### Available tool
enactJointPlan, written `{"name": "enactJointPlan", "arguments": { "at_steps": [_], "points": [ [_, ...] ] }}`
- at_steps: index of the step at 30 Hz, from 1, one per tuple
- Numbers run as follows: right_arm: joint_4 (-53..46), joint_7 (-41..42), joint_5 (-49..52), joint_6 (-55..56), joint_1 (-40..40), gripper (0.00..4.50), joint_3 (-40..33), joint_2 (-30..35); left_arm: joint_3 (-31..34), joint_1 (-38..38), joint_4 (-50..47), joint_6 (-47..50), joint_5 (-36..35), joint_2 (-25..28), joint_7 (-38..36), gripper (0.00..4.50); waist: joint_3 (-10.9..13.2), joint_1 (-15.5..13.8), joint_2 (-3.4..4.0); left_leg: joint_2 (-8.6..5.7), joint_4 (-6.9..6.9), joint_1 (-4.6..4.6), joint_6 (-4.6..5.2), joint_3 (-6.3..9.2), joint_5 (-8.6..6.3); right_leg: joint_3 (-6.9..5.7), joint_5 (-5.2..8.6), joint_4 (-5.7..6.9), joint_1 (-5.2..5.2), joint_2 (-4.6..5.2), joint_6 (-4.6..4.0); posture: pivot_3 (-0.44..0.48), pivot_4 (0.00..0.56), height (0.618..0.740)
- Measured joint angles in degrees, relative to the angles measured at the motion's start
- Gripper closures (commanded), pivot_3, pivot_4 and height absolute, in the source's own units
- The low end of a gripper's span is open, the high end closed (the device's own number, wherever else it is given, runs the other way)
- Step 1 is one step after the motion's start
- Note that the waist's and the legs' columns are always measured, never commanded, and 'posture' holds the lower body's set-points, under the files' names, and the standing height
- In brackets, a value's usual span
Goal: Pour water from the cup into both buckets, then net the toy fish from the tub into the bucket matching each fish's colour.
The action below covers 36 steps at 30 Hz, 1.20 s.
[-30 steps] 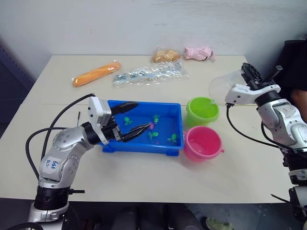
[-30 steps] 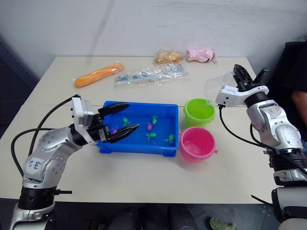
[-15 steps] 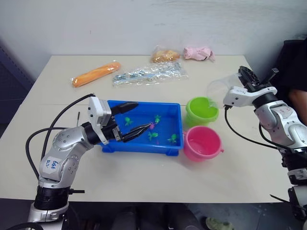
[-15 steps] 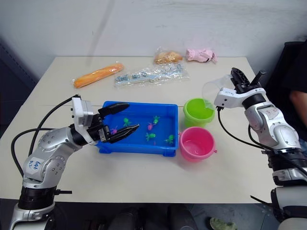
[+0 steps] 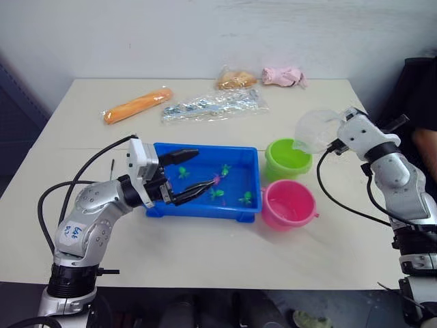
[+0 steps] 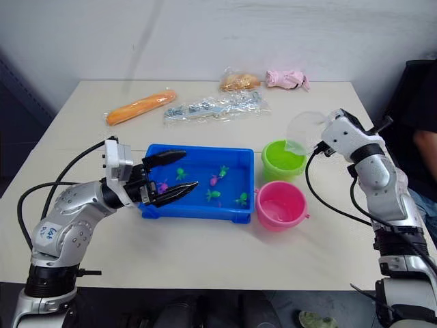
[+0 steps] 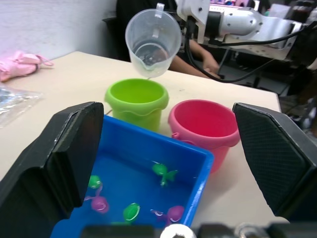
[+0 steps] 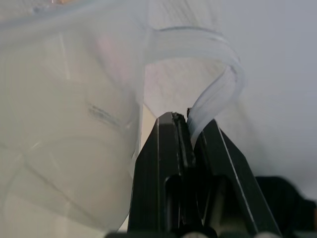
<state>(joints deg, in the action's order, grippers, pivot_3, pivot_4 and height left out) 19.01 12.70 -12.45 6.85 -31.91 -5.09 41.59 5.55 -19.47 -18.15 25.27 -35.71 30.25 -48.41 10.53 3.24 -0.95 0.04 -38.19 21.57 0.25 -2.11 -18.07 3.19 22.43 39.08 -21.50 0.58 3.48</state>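
Right tool (image 8: 185, 119) clamped on the cup (image 5: 315, 130) handle, cup tipped with spout over the green bucket (image 5: 287, 158). Pink bucket (image 5: 288, 203) sits at green's 6 o'clock, touching the tub (image 5: 239, 209). Left tool (image 5: 190, 174) fingers apart, hovering over tub's 9 o'clock end; fish (image 7: 165, 171) in tub.
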Motion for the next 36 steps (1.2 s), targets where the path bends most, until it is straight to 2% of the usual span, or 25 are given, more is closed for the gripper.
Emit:
{"name": "enactJointPlan", "arguments": {
  "at_steps": [2, 7, 10, 13, 25, 36],
  "points": [
    [-1.3, 2.9, 5.3, -3.5, 1.2, 4.48, -2.7, -1.3, -0.2, -0.3, -0.1, 0.6, -0.7, 0.5, -1.2, 0.0, 0.0, 0.0, 0.0, 0.0, 0.01, 0.0, 0.0, 0.01, 0.0, -0.01, 0.0, 0.0, 0.01, 0.01, 0.0, 0.0, 0.15, 0.74],
    [-5.1, 8.2, 22.6, -18.1, 6.1, 4.48, -14.7, -4.6, -1.1, -0.2, -1.9, 3.1, -2.9, 2.6, -4.7, 0.0, 0.0, -0.2, 0.0, 0.01, 0.03, 0.0, 0.01, 0.02, 0.0, -0.01, 0.0, -0.04, 0.04, 0.02, 0.0, 0.0, 0.15, 0.74],
    [-5.6, 7.7, 30.1, -25.8, 9.6, 4.48, -21.0, -7.8, -2.0, -0.2, -4.3, 4.9, -4.8, 4.0, -6.5, 0.0, 0.0, -0.2, 0.0, 0.01, 0.04, -0.01, 0.02, 0.03, 0.0, -0.02, 0.0, -0.04, 0.05, 0.02, 0.0, 0.0, 0.15, 0.74],
    [-4.6, 6.0, 32.2, -27.1, 12.9, 4.48, -24.1, -9.8, -2.7, -0.2, -6.4, 6.2, -6.4, 3.8, -6.7, 0.0, 0.0, -0.2, 0.0, 0.0, 0.05, -0.02, 0.02, 0.03, 0.0, -0.01, 0.0, -0.04, 0.05, 0.02, 0.0, 0.0, 0.15, 0.74],
    [2.4, 3.9, 30.9, -18.2, 19.3, 4.48, -24.3, -13.8, -3.4, -0.7, -6.6, 6.3, -6.6, 2.0, -4.2, 0.0, 0.0, -0.1, 0.0, 0.0, 0.08, -0.12, -0.03, -0.01, 0.05, 0.05, 0.0, 0.05, 0.06, -0.03, 0.0, 0.0, 0.15, 0.74],
    [-0.9, 3.7, 27.9, -11.9, 24.0, 4.48, -20.6, -15.3, -3.4, -0.5, -6.0, 5.2, -5.4, 2.4, -4.2, 0.0, 0.0, 0.0, 0.0, 0.0, 0.1, -0.19, -0.04, 0.0, 0.05, 0.05, 0.0, 0.05, 0.12, -0.03, 0.0, 0.0, 0.15, 0.74]
  ]
}}
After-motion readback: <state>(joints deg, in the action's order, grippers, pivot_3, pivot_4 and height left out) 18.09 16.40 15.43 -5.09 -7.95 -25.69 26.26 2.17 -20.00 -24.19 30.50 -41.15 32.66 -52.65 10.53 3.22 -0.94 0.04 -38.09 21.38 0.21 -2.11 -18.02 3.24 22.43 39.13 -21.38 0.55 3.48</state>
